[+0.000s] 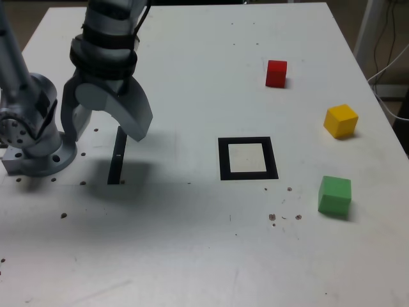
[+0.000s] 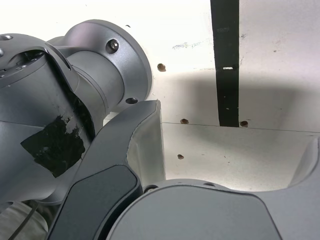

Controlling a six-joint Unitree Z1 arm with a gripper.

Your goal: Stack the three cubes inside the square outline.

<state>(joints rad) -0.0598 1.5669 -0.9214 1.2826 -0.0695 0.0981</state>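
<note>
Three cubes lie apart on the white table at the exterior view's right. The red cube is farthest back, the yellow cube sits in the middle, and the green cube is nearest the front. The square outline, black with a white centre, lies to their left with nothing in it. My gripper hangs over the table at the exterior view's left, far from the cubes. It is open and holds nothing. The wrist view shows the gripper with its jaws spread wide over bare table; no cube appears there.
A narrow black strip lies on the table just under the gripper, and the same black strip shows in the wrist view. The arm's base is bolted at the far left. Cables hang beyond the table's right edge.
</note>
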